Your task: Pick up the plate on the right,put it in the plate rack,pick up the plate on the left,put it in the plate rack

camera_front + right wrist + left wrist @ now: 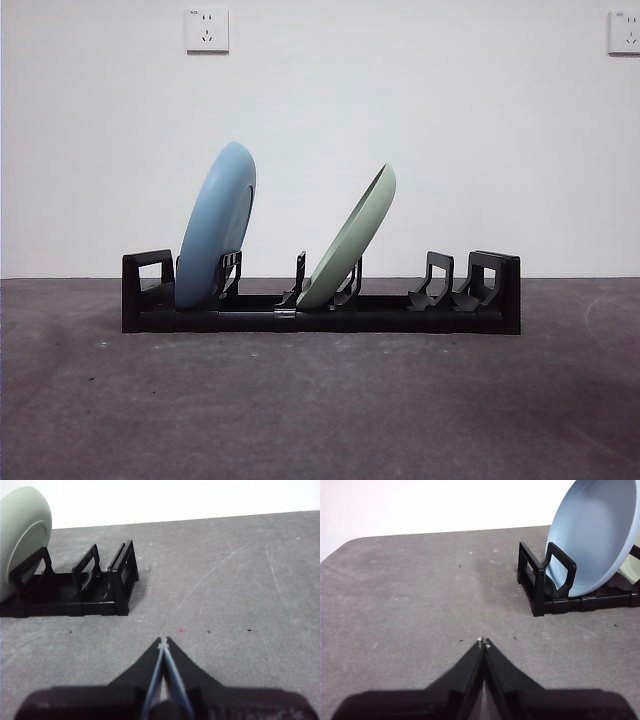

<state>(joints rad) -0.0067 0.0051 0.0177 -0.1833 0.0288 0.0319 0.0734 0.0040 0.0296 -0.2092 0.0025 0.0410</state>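
Note:
The black plate rack [320, 318] lies across the middle of the table. A blue plate [217, 226] stands nearly upright in its left slots. A pale green plate [352, 240] leans to the right in the middle slots. My left gripper [483, 641] is shut and empty, low over the table, clear of the rack's left end [536, 582] and the blue plate [597, 535]. My right gripper [163, 641] is shut and empty, apart from the rack's right end [117, 580], with the green plate [22, 535] beyond. Neither arm shows in the front view.
Grey felt-like table [320, 410] runs to a white wall with two sockets [207, 30]. The rack's two rightmost dividers [435, 280] hold nothing.

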